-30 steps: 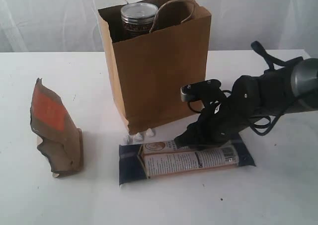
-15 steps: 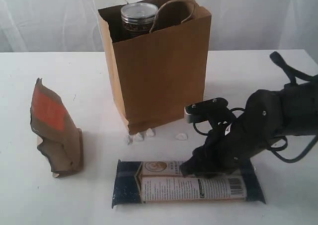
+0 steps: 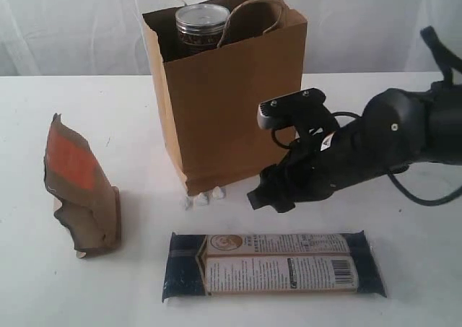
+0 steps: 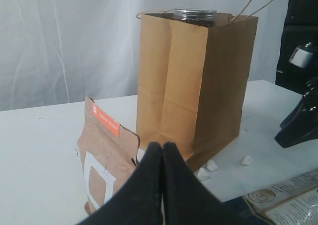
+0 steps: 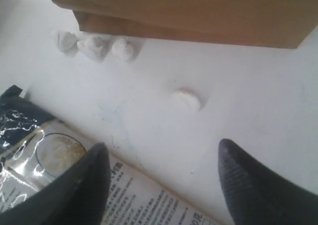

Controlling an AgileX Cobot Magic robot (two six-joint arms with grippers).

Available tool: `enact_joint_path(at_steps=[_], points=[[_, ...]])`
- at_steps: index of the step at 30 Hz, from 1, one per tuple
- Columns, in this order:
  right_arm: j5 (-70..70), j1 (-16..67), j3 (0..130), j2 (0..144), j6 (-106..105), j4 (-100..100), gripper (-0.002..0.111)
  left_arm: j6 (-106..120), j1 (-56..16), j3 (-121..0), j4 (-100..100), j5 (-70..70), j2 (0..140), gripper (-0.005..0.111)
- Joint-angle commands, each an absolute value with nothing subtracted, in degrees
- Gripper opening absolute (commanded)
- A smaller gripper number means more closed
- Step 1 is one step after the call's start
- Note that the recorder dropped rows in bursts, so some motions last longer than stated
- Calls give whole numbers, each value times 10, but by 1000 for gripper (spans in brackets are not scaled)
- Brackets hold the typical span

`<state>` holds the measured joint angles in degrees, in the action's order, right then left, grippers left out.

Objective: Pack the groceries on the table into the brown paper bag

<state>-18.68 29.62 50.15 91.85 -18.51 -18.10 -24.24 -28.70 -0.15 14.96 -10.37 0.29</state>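
Long navy packet lies flat on the table close to its near edge, long axis running left-right, parallel w/ that edge. Right gripper hangs just past the packet's far long side, btwn it and the brown paper bag, which stands upright toward the far edge. So the packet is down and toward the near edge from it. In the wrist cam its fingers are spread wide and empty, one over the packet near its end, the other over bare table. That's clearly the nearer arm. Left gripper is pinched together on nothing, pointing at the orange-brown pouch toward the left edge, and is out of the ext. cam's sight. Bag interior is hidden except for a lidded jar poking over the rim. Can't tell how high the right fingers sit off the table.
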Motion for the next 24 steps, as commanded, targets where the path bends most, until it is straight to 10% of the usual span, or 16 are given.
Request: enact_joint_path(at_steps=[1, 24], points=[[-166, 297, 528, 965, -168, -182, 60, -240, -287, 0, 154, -109, 0, 0], [-157, 297, 600, 1118, -172, -150, 60, -240, -287, 0, 154, -109, 0, 0]])
